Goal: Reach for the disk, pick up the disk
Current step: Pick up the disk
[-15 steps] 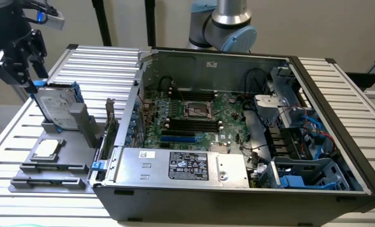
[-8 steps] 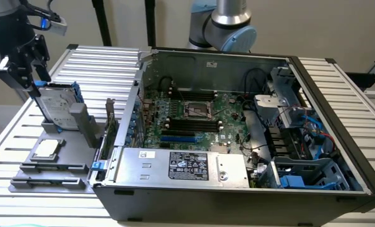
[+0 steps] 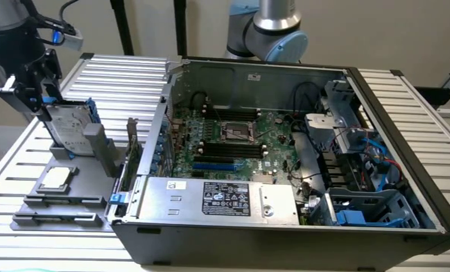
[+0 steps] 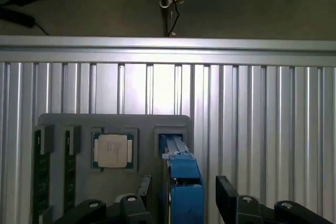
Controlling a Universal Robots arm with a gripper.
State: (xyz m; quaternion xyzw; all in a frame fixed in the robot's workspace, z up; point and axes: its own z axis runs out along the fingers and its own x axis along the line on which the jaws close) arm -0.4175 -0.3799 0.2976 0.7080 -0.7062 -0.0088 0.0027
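- The fingers (image 4: 227, 195) of the gripper (image 4: 184, 182) are open, one on each side of the disk (image 4: 185, 200), with a gap showing on both sides. Nothing is gripped yet.
- The disk stands on edge in a slot of a grey holder (image 4: 115, 121) on the table (image 4: 262, 129), at the exterior view's left. Its thin, blue-railed top edge points up at the gripper. Its broad faces turn toward the fingers.
- Its long axis appears to run up and down, with the top leaning slightly toward the exterior view's left. The part inside the slot is hidden, so this is a judgement.
- Risk: the gaps look about equal, but one finger could still touch first and push the disk sideways, tipping it in the slot.
- Risk: a grip on the blue plastic rails alone could flex or slip, dropping the disk back.
- Risk: because of the lean, a straight pull could jam the disk in the slot and drag the holder along.
- A square chip (image 4: 113, 150) lies in a recess just beside the slot. Two memory sticks (image 4: 41, 177) lie further along. A skewed disk or a low finger could knock them.
- The open computer case (image 3: 233, 243) stands just beside the holder, at the exterior view's right. A sideways swing could strike its wall.
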